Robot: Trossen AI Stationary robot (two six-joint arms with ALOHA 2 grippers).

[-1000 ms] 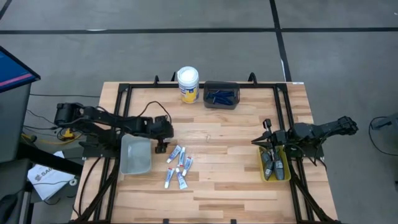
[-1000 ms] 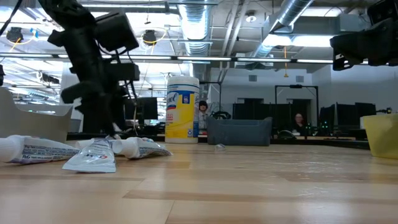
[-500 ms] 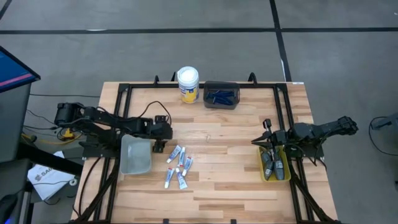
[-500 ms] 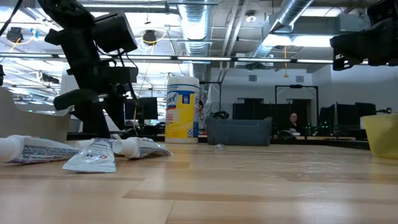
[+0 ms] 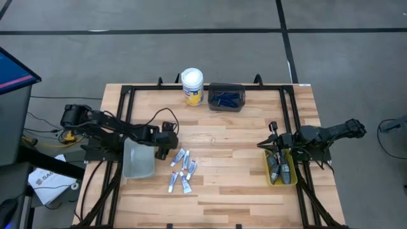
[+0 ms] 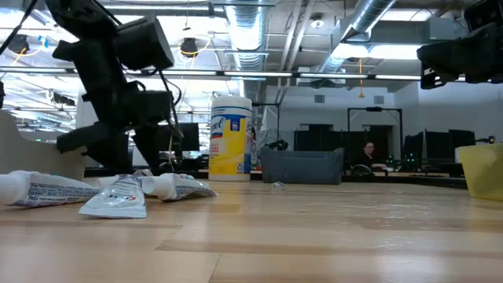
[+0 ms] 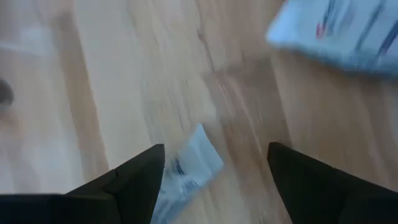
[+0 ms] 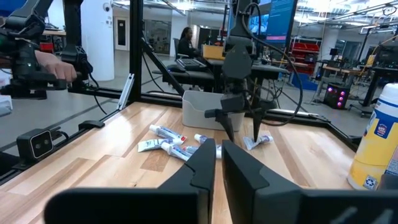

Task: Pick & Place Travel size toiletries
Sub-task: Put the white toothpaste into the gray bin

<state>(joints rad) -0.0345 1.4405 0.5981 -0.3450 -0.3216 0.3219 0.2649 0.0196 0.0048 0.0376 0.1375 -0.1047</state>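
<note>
Several white-and-blue tubes [image 5: 182, 169] lie flat in a loose cluster on the wooden table, also seen as tubes [image 6: 118, 192] in the low view. My left gripper [image 5: 164, 151] hangs open just left of the cluster, pointing down. In its wrist view the left gripper [image 7: 216, 149] stands either side of one tube [image 7: 189, 167] without touching it. My right gripper [image 5: 274, 145] is shut and holds nothing, at the far end of the yellow tray [image 5: 280, 167] that holds dark grey pods. Blue razors lie in the dark tray [image 5: 226, 97].
A clear tray [image 5: 138, 158] sits right beside my left gripper, toward the table's left. The white-lidded yellow jar [image 5: 193, 86] stands at the far edge next to the dark tray. Black frame rails [image 5: 127, 111] run along the table's sides. Bare wood lies between the tubes and the yellow tray.
My left gripper has come down toward the table beside the tubes, its wrist tipping lower, with the fingers staying open. The tubes and my right arm have kept still.
</note>
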